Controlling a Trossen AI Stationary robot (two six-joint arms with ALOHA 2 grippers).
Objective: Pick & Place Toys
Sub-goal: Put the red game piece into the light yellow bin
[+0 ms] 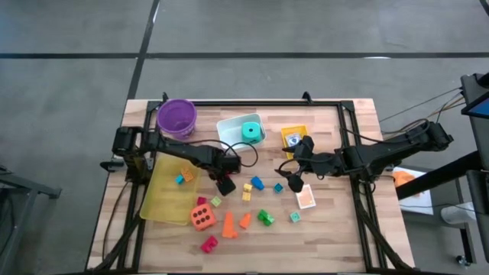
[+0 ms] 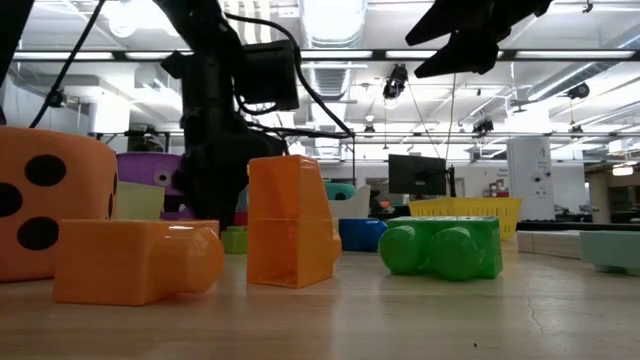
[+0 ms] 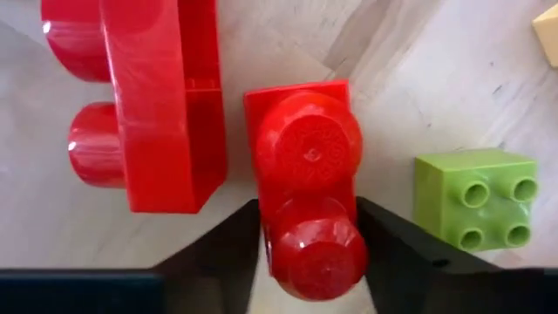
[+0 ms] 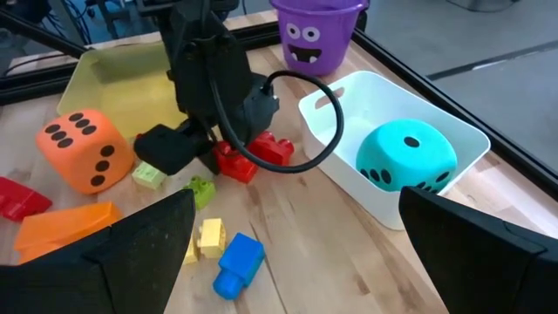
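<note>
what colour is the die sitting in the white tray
Teal with black dots: the die in the white tray shows best in the right wrist view.
</note>
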